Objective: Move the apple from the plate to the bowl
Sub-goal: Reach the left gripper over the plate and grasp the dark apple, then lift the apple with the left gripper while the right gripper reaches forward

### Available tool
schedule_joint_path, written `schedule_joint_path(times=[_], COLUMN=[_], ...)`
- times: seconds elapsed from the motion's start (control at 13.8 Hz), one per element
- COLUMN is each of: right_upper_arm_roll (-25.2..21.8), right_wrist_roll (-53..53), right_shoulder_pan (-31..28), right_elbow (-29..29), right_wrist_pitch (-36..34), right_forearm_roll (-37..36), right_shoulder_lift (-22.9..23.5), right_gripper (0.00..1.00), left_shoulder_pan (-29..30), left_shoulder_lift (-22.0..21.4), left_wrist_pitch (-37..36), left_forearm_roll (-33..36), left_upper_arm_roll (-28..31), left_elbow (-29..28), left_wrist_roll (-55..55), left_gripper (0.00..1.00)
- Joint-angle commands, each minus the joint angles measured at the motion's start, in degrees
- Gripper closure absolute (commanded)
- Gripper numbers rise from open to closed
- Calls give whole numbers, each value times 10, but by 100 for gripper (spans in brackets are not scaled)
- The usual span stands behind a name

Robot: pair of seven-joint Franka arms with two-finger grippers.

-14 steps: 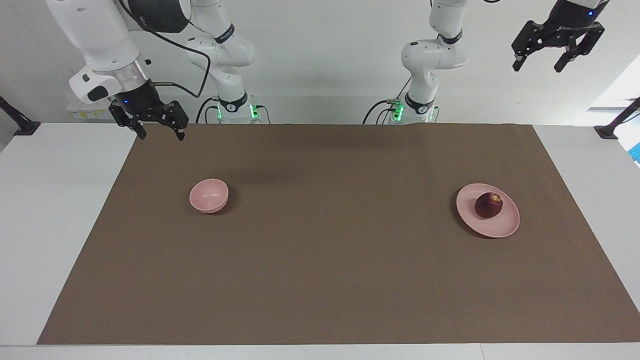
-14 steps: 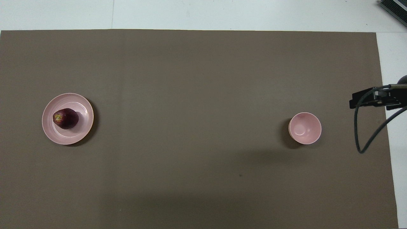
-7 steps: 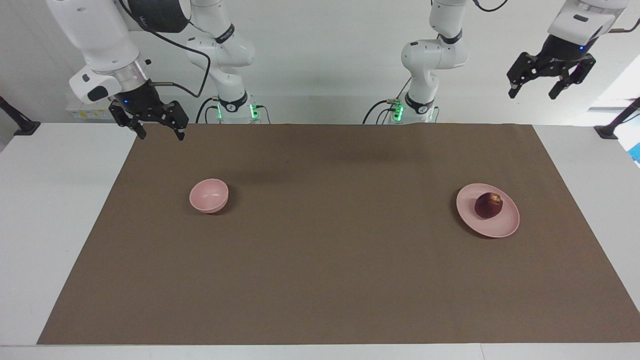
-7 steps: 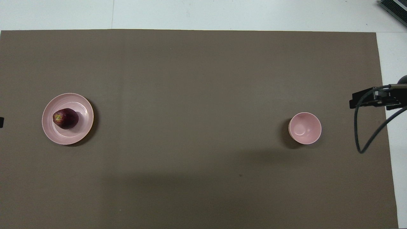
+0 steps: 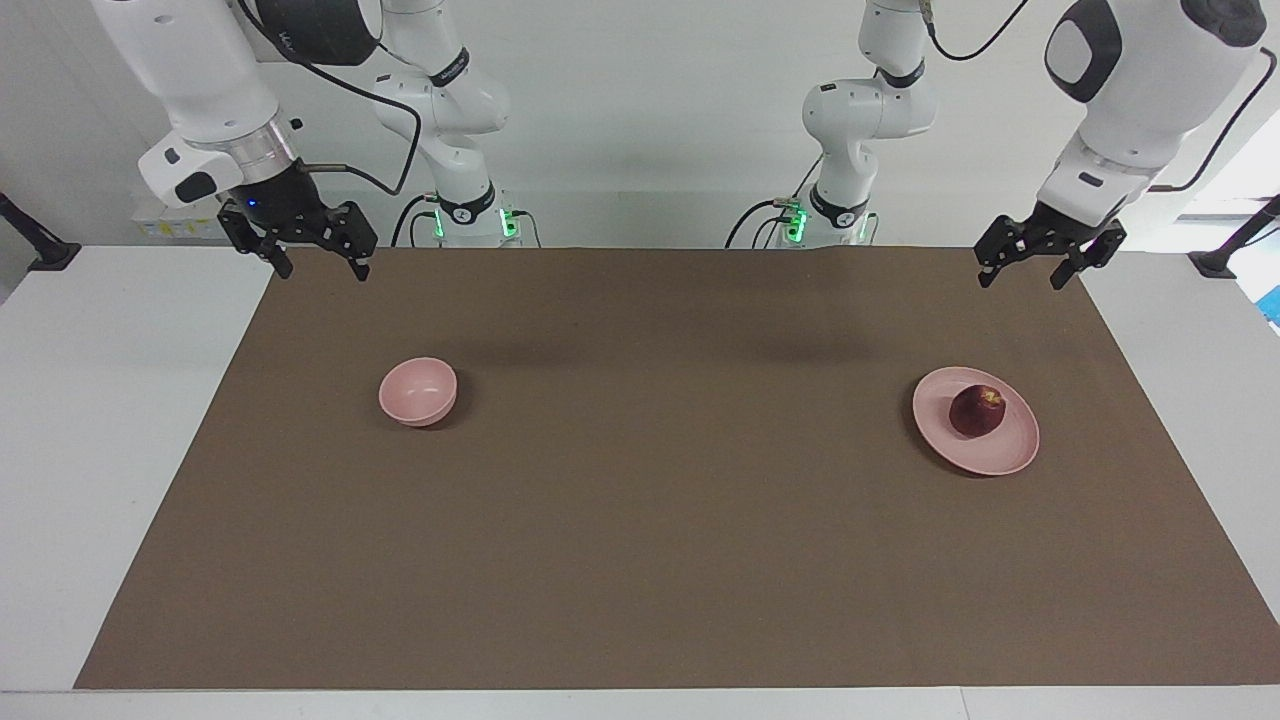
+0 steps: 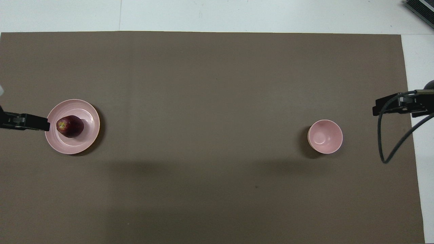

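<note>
Since the earlier frames the left gripper [image 5: 1045, 268] has dropped from high near the wall to hang over the brown mat near the middle of the left arm's end, its two fingers spread apart and holding nothing. From above, its dark fingertip [image 6: 34, 122] shows just over the rim of the plate [image 6: 90, 115], though the facing view shows it well up in the air and touching nothing. On that plate, near the left arm's end of the mat, sits the apple [image 5: 977, 410], dark red with its pale patch turned up, about in the plate's middle. Well apart from it, toward the right arm's end of the mat, the bowl [image 5: 418, 391] stands upright with nothing in it. Over the mat's edge at that end, about midway along it, the right gripper [image 5: 315, 265] waits in the air, fingers released and apart, unchanged from before.
</note>
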Motion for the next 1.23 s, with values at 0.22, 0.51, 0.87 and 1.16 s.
schedule_joint_path(times=[0.22,0.51,0.87,1.16], right_upper_arm_roll=[4,4,4,4], right_wrist_roll=[1,1,1,1], right_shoulder_pan=[-5,-5,-5,-5], right_elbow=[-2,-2,-2,-2], right_wrist_pitch=[-4,-4,-4,-4], right_forearm_roll=[10,10,10,10], right_shoulder_lift=[-3,-3,-3,-3], right_gripper=[0,0,0,0], left_shoulder_pan=[24,24,27,42], left_shoulder_lift=[-3,52,92,107], left_wrist_pitch=[192,269,350,388], left_forearm_roll=[-3,-3,-3,-3], left_upper_arm_roll=[3,3,3,3], left_elbow=[-138,-164,-178,-193], left_wrist_roll=[8,5,0,0], left_gripper=[0,0,0,0])
